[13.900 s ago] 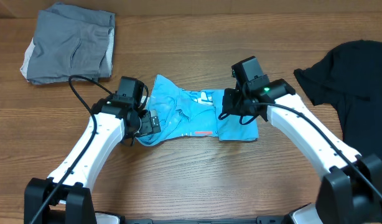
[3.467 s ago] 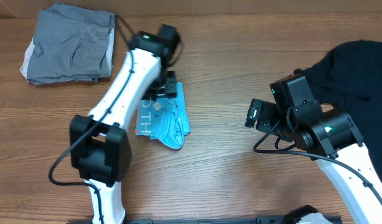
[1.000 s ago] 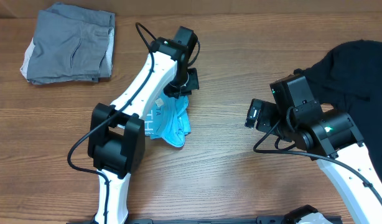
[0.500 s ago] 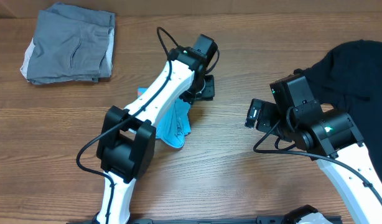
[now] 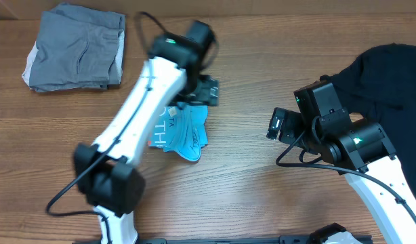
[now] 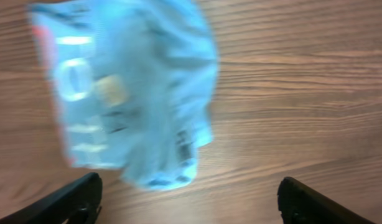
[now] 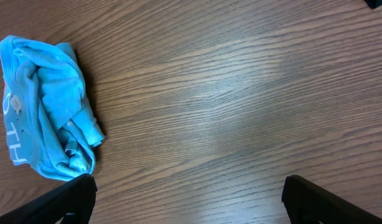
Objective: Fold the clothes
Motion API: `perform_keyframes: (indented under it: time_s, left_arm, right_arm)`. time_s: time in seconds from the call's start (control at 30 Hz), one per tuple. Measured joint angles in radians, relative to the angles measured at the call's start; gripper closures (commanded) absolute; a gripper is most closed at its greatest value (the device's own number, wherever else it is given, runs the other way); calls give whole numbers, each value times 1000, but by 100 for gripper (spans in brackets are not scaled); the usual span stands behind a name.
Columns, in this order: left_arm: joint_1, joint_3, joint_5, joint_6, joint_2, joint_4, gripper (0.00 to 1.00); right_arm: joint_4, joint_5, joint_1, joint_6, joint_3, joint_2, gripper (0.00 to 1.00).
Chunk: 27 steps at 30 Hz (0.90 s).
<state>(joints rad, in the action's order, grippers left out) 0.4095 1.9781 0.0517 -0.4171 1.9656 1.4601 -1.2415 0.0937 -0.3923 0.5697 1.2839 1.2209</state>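
We see the left gripper (image 5: 206, 90) hanging just above the upper right corner of the light blue T-shirt (image 5: 180, 128). Half a second ago it reached further to the right. It has swung back toward the shirt, and the arm is smeared with motion in the overhead view. Its wrist camera shows the two fingers spread wide at the bottom corners with nothing between them, so the left gripper (image 6: 188, 190) is empty and the shirt (image 6: 125, 93) lies free on the table (image 5: 262, 196) beneath it.

The shirt itself has changed most. Some fourteen seconds ago it was stretched out between both arms; now it is a narrow bundle left of centre, white lettering showing along its left edge. Its lower right end looks rumpled rather than flat, though the blur in the left wrist view keeps us from being sure how tidy the fold is.

The right gripper (image 5: 276, 126) has not shifted over the last few seconds. It waits well apart from the shirt, fingers open and empty, with the bundle (image 7: 45, 118) at the far left of its wrist camera.

We judge the blue shirt's fold to be roughly done and released. The grey shorts (image 5: 76, 47) sit folded at the far left corner, while the black T-shirt (image 5: 391, 78) is a loose heap at the right edge and probably comes next.
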Motion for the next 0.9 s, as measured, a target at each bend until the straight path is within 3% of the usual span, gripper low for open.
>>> perform_keyframes:
  time_s: [0.2, 0.37, 0.43, 0.9]
  left_arm:
    - [-120, -96, 24, 115, -15, -39, 11]
    - [-137, -248, 78, 183, -10, -143, 23]
    - [-137, -301, 111, 203, -7, -179, 24]
    - [-137, -465, 214, 215, -5, -326, 34]
  right_arm:
    - [0, 0, 0, 0, 0, 0, 0]
    - [0, 0, 0, 1, 0, 0, 0]
    - [0, 0, 0, 1, 0, 0, 0]
    - [0, 0, 0, 2, 0, 0, 0]
